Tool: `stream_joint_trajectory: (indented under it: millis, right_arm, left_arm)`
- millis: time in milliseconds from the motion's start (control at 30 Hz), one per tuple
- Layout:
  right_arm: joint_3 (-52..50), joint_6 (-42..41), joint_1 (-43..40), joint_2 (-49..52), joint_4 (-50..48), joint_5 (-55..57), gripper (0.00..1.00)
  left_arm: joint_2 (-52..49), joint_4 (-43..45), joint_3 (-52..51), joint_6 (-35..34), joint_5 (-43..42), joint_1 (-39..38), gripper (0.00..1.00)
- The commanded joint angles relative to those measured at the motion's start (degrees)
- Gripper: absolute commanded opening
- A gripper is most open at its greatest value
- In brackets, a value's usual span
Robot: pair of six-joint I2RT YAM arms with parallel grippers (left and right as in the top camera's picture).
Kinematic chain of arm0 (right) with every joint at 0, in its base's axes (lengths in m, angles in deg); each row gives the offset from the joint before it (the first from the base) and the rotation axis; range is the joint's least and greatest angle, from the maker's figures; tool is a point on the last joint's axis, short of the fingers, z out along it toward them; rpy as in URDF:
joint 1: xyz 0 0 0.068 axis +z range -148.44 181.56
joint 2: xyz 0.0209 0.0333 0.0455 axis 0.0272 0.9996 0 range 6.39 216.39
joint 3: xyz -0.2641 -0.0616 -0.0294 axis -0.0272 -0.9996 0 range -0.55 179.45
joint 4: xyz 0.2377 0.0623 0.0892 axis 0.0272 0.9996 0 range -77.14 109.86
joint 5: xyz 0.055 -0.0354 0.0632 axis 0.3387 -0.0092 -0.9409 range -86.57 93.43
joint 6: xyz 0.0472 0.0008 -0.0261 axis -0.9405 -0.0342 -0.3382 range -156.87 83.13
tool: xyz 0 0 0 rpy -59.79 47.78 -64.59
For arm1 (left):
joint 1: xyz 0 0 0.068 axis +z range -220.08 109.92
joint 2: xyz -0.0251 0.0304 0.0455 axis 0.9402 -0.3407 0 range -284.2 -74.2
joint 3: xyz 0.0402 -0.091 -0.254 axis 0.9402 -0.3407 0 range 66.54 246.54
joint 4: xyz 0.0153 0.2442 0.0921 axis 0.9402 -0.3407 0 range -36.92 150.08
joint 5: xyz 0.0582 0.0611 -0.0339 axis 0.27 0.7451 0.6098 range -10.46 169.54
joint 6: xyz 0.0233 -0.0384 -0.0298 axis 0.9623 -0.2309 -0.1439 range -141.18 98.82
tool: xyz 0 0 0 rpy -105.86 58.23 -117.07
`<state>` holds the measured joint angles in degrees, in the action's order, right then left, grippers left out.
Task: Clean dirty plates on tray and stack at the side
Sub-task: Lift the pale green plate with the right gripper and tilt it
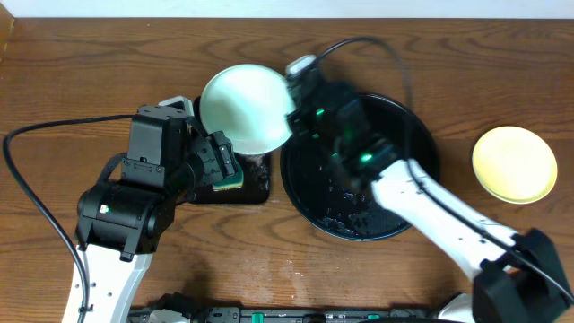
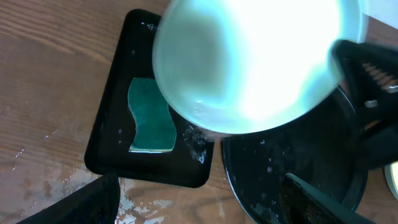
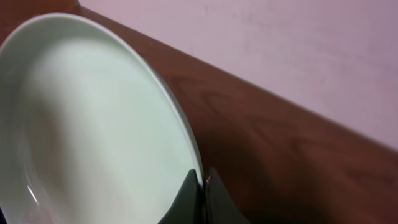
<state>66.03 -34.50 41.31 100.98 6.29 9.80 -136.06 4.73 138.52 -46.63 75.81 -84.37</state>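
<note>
Tabletop (image 1: 54, 81): brown wood, yellow plate (image 1: 515, 164) at right.
Right gripper (image 3: 202, 186): pinching mint plate (image 1: 244, 108) by its rim — plate aloft beside round tray (image 1: 421, 135).
Left gripper (image 1: 226, 167): spread wide above sponge (image 2: 149, 115), empty.
Risk: thin rim pinch — slip, drop.

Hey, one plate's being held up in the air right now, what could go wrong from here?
1. The right tool pinches the round pale mint-white plate only at its rim, above the table; it could slip or swing and drop.
2. The open left tool sits over the green sponge on the small rectangular black tray, close beside that plate; picking the sponge up might knock the plate.
</note>
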Motion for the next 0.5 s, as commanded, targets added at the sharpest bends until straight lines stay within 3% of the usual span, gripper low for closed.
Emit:
stream_joint_trajectory:
  millis: [0,467]
  right_arm:
    - [0.9,9.3,2.8,0.2,-2.9,10.1,0.01]
    - [0.9,17.9,8.7,-0.6,-9.1,16.6,0.01]
  left_arm:
    - [0.0,-0.1,1.1,0.3,0.3,0.2,0.82]
    - [0.0,-0.1,1.1,0.4,0.3,0.2,0.83]
